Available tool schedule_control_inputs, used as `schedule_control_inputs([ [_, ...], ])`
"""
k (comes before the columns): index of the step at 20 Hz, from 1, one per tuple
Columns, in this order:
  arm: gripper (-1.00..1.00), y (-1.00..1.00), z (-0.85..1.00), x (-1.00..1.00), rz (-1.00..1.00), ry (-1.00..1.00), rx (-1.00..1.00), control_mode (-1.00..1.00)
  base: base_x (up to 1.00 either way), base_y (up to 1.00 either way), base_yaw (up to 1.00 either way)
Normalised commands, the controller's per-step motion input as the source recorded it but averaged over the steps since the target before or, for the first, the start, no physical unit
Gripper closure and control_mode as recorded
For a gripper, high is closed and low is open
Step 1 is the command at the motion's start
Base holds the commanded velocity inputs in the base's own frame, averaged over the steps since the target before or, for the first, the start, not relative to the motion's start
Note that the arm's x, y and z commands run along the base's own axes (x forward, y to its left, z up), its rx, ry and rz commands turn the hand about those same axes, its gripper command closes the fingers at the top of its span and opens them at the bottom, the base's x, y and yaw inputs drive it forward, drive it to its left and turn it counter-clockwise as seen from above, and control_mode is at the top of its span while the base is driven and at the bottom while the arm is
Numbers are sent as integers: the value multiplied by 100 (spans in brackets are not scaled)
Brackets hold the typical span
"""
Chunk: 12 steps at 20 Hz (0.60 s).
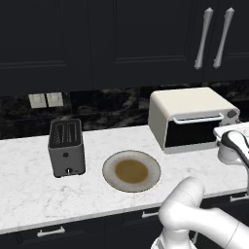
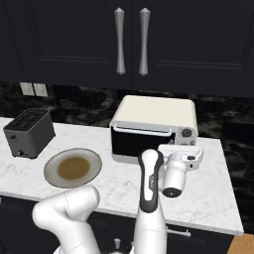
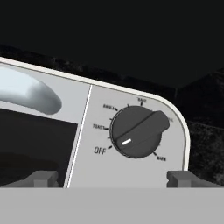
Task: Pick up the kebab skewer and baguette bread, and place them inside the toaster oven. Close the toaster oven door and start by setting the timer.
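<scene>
We held our gripper [image 3: 111, 177] wide open just in front of the knob [image 3: 139, 131] on the right of the shut toaster oven [image 1: 187, 116], and it could slip off if we closed crooked.

"OFF" on toaster oven [image 3: 131, 170] panel, 8 o'clock of my view's knob [image 3: 139, 131], other dial labels too blurred to read

Matt cream toaster oven [image 1: 187, 104] at right of the left base view, its door [image 1: 190, 134] dark glossy glass with a polished silver metal handle [image 3: 30, 94]. Smooth matt black knob [image 3: 139, 130]. White marble-look counter [image 1: 29, 189], brushed grey metal toaster [image 1: 66, 147], glazed plate [image 1: 131, 170].
</scene>
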Motion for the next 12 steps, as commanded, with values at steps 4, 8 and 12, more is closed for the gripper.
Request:
schedule_control_inputs([
  [4, -100, 0, 0, 17, 0, 0, 0, -100, 0, 0, 0],
  [8, -100, 0, 0, 14, 0, 0, 0, -100, 0, 0, 0],
  [12, -100, 1, 0, -4, 0, 0, 0, -100, 0, 0, 0],
])
